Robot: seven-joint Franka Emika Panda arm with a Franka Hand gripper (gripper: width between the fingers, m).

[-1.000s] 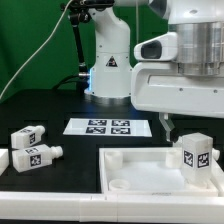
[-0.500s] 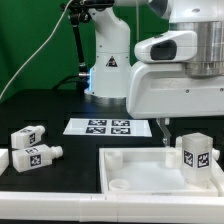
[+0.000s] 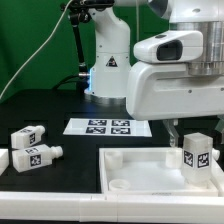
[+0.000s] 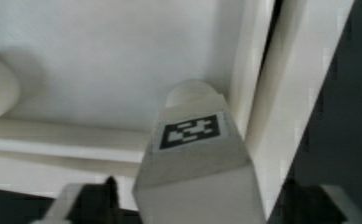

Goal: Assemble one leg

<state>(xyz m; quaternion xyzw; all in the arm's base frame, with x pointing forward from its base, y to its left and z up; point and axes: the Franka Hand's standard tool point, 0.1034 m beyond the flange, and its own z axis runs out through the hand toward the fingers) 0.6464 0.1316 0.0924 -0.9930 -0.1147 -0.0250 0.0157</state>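
Note:
My gripper (image 3: 190,138) hangs over the right side of the white tabletop (image 3: 140,160), closing on a white leg (image 3: 197,152). The leg stands upright with its black-and-white tag facing the camera, low over the tabletop's right part. In the wrist view the leg (image 4: 199,150) fills the middle between my dark fingers (image 4: 93,200), the gripper (image 4: 204,198) closing on its sides, with the tabletop's raised rim (image 4: 276,90) beside it. Whether the leg's lower end touches the tabletop is hidden.
Two more legs (image 3: 27,136) (image 3: 37,155) lie on the black table at the exterior view's left, and another white part shows at the edge (image 3: 3,160). The marker board (image 3: 103,127) lies behind the tabletop. The arm's base (image 3: 108,65) stands at the back.
The gripper body stayed about where it was. The visible finger moved in toward the leg, and the leg stayed about where it was.

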